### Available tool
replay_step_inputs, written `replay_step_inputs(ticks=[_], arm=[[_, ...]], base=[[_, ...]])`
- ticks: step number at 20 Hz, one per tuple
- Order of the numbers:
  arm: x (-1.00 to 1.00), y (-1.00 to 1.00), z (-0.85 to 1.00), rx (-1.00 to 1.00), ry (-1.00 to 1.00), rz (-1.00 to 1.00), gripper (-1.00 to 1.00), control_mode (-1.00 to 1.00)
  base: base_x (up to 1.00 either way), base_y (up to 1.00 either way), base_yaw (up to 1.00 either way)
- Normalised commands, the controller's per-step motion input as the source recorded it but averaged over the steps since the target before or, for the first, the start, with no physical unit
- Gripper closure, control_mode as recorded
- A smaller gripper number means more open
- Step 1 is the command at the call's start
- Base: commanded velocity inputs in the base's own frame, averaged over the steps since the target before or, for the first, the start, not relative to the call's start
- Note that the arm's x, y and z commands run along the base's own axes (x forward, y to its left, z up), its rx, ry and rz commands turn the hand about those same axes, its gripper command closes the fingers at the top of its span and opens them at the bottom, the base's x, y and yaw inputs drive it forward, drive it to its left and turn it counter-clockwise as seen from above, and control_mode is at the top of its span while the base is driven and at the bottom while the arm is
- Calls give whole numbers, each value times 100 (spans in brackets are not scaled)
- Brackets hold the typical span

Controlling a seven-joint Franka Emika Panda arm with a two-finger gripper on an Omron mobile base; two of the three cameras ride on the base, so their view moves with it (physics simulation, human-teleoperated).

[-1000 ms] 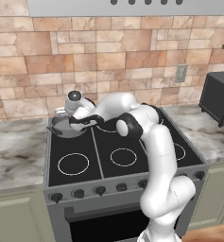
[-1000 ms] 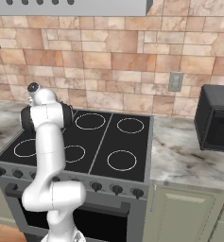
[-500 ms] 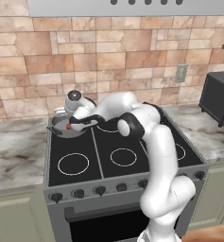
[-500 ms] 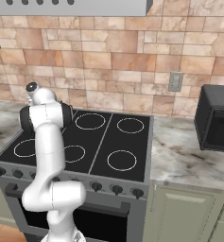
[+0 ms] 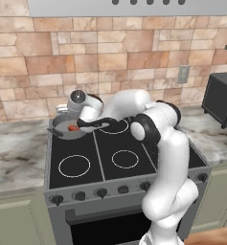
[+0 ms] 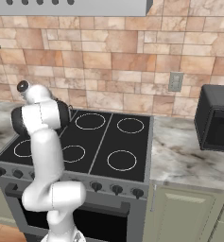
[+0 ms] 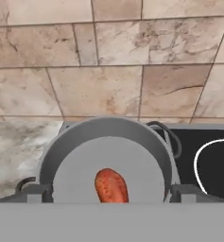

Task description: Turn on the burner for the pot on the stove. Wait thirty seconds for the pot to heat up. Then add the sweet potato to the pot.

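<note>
The grey pot (image 5: pixel 62 129) stands on the back left burner of the stove (image 5: pixel 134 143), close to the brick wall. The orange-red sweet potato (image 5: pixel 73 128) lies on the pot's floor. In the hand view the sweet potato (image 7: pixel 111 185) rests free inside the pot (image 7: pixel 104 125). My gripper (image 7: pixel 107 194) hangs just above the pot, open. One fingertip (image 7: pixel 35 191) stands far to each side of the vegetable, touching nothing. In the right base view my own arm covers the pot's corner of the stove (image 6: pixel 104 142).
Black knobs (image 5: pixel 101 192) run along the stove front. Marble counter (image 5: pixel 14 153) lies to the left. A black microwave (image 6: pixel 217 118) sits on the counter to the right. A wall outlet (image 5: pixel 183 73) and a range hood (image 5: pixel 134 5) are above.
The jaws have spread wide and let go of the sweet potato, which now lies in the pot. The arm has moved a little.
</note>
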Motion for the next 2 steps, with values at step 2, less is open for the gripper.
replay_step_inputs(ticks=[2], arm=[[-100, -90, 12, 16, -16, 0, -100, -100]], base=[[0, 0, 0]])
